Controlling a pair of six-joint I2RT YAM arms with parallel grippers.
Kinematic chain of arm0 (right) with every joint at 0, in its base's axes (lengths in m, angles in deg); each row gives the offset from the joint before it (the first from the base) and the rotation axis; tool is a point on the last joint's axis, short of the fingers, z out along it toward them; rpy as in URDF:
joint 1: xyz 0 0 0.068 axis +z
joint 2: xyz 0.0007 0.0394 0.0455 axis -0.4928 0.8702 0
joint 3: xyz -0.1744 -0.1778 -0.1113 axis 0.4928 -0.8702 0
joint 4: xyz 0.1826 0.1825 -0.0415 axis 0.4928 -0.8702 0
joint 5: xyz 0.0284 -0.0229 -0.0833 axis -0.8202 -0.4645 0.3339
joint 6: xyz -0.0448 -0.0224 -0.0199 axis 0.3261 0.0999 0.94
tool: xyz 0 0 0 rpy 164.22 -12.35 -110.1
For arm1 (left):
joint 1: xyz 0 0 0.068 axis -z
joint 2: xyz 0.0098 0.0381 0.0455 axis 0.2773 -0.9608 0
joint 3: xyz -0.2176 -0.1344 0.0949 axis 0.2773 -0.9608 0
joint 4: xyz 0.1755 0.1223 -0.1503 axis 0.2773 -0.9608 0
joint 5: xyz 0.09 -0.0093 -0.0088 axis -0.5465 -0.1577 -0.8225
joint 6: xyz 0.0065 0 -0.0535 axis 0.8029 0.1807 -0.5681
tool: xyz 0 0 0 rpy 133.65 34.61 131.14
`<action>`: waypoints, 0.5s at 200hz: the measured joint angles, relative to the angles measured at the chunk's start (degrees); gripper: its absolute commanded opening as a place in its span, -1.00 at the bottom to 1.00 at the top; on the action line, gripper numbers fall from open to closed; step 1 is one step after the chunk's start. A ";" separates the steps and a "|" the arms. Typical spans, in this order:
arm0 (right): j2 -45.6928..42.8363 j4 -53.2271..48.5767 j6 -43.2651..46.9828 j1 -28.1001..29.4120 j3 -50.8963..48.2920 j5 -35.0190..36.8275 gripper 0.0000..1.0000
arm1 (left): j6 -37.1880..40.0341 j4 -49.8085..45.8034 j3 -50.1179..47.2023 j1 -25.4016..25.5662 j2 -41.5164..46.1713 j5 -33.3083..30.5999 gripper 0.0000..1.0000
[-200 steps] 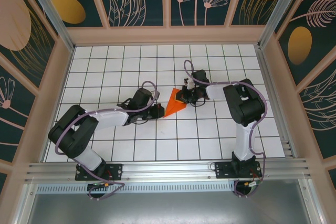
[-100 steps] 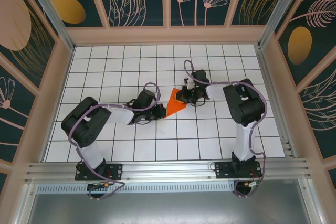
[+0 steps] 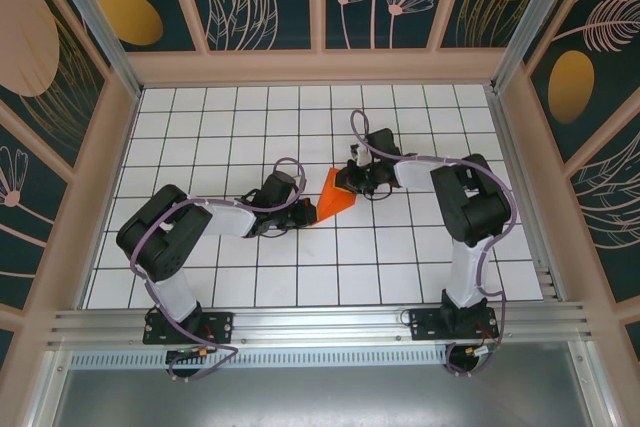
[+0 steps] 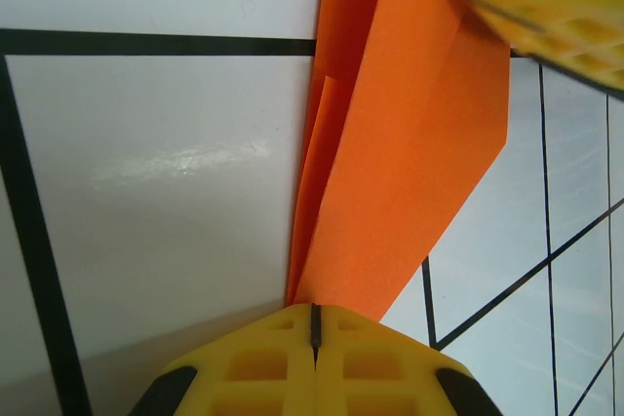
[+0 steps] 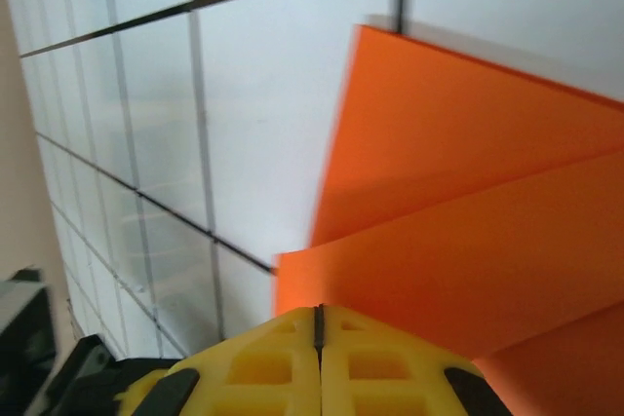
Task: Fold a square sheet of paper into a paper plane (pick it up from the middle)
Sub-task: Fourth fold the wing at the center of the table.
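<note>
On the middle tiles (image 3: 400,247), the paper (image 3: 333,196) lies as a creased, pointed wedge between our left gripper (image 3: 303,212) at its tip and right gripper (image 3: 347,184) at its wide end, both fully closed, pinching or pressing we cannot tell, so we judge the first folds done and the wings left.

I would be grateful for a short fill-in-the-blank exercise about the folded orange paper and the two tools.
1. The folded orange paper sheet lies on a white table marked with a black ____.
2. The left tool meets the paper at its ____ end.
3. The right tool sits at the opposite, wide end, its yellow jaws ____.
Missing words: grid; pointed; shut.
</note>
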 measured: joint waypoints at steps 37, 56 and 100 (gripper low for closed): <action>-2.64 0.26 -0.11 3.93 -2.75 1.16 -0.88 | 0.00 -0.02 0.00 0.00 0.00 -0.02 -1.00; -2.64 0.22 -0.48 5.86 -4.72 1.20 -0.88 | 0.00 -0.02 0.00 0.00 0.00 -0.04 -1.00; -2.36 1.07 -1.53 7.98 -5.57 0.72 -0.88 | -0.02 -0.04 0.02 0.07 0.00 -0.22 -1.00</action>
